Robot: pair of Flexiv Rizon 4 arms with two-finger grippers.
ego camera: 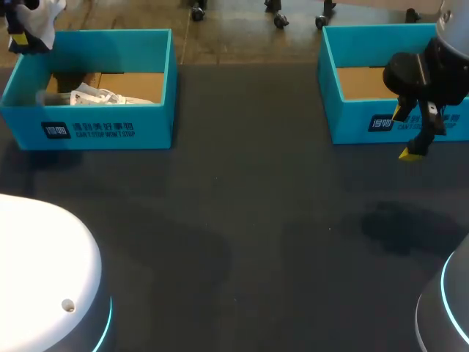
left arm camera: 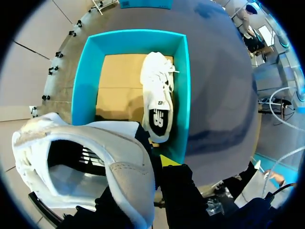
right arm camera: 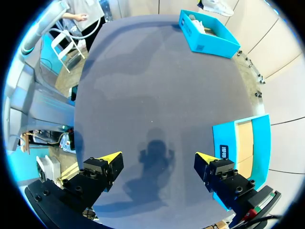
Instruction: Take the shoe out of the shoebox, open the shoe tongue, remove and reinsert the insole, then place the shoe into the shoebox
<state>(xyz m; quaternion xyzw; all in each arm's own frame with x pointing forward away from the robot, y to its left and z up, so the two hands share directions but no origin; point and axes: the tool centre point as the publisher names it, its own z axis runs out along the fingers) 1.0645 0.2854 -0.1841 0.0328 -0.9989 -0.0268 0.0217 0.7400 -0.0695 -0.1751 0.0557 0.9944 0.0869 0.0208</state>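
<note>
White shoe (left arm camera: 126,183) is clamped in the left gripper (left arm camera: 162,164) at the collar edge, with its opening turned toward the wrist camera. Directly under the gripper sits the left box (left arm camera: 138,36). A second shoe (left arm camera: 159,95) is seen in it, apparently on its side along one wall.

Right gripper (right arm camera: 157,160) is spread wide, with nothing between the fingers. Only dark table (right arm camera: 157,86) is under it, and the right box (right arm camera: 226,148) is just beside it.

Progress, as judged:
- **Done:** step one, since the held shoe is up and clear of the box.
- **Unconfirmed:** tongue state cannot be told, as the tongue is hidden from these angles.
- **Outstanding:** insole removal, reinsertion and return to the box are taken as not yet done.

Right gripper is likely needed for the tongue and insole work. It is well apart from the held shoe.
</note>
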